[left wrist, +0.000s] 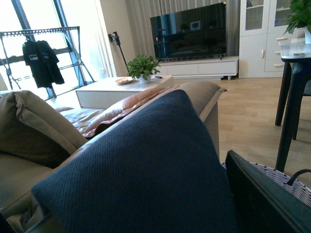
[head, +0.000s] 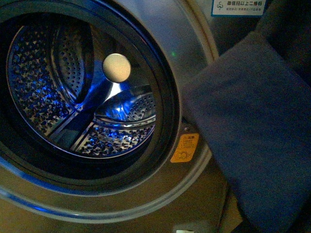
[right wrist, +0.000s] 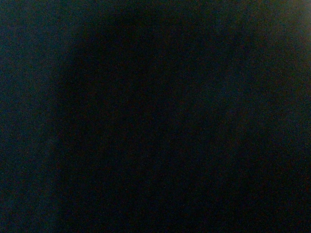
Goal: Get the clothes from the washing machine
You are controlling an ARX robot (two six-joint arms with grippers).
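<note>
Hanging outside the drum point(head: 73, 82): the clothes point(head: 252, 131), one dark navy piece, sitting to the right of the round mouth of the washing machine point(head: 194, 63) and overlapping its grey front just above the orange sticker point(head: 184, 148).

- Long axis: slanting from upper left down to lower right in the front view.
- Drum contents: bare perforated steel and a pale disc point(head: 116, 67) are showing; no fabric is showing inside.
- Left wrist view: the same navy weave is filling the foreground, with a sofa point(left wrist: 34, 126) behind it. A woven basket point(left wrist: 291, 182) is peeking in beside it, rim only, contents hidden.
- Right wrist view: dark.
- Fingers: none is showing plainly. A black slab point(left wrist: 257, 199) may be part of the left arm. Apart or together, and which arm is nearer, cannot be told.
- Judgement: removal is looking done, with transfer to the basket pending.
</note>
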